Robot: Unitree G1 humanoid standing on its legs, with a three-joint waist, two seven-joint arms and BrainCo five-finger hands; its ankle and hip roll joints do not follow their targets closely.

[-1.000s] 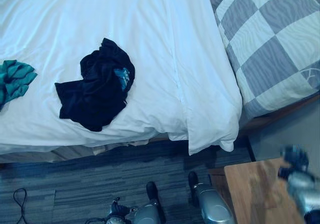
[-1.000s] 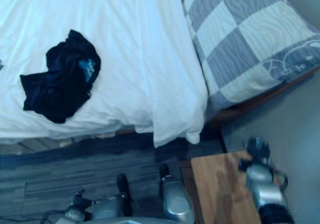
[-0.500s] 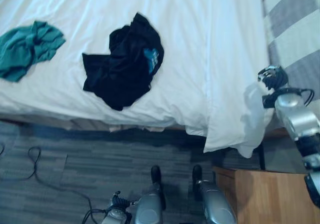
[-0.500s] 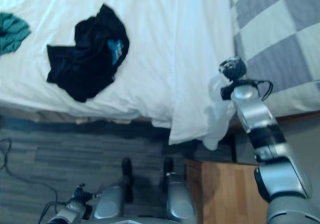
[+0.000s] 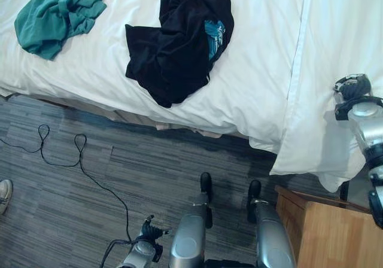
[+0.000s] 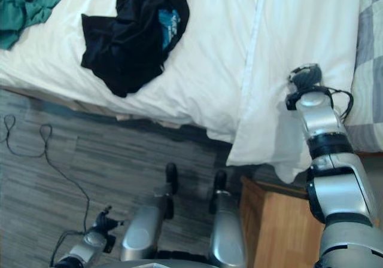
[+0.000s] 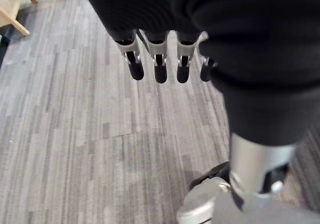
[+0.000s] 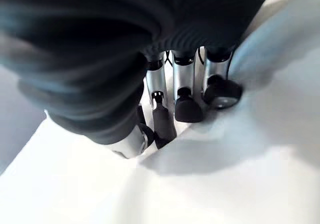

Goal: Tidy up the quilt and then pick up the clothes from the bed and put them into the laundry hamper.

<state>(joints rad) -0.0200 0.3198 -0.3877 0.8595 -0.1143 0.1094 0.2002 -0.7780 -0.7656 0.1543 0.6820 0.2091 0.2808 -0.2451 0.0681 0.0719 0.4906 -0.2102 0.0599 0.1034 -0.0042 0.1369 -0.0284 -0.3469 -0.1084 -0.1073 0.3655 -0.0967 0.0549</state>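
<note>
The task looks barely begun: the right hand [image 8: 175, 99] pinches a fold of the white quilt [image 5: 263, 70] near its hanging corner, while the left hand [image 7: 160, 64] hangs with relaxed fingers over the floor. Two garments wait on the bed: one black garment [image 5: 179, 40], one green garment [image 5: 57, 11].

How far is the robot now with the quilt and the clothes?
Nothing looks finished yet. In hand: the right hand is on the white quilt near its hanging corner, fingers pressed into the fabric. Left: the black garment and the green garment lie on the bed, untouched. The left hand hangs open over the floor.
</note>
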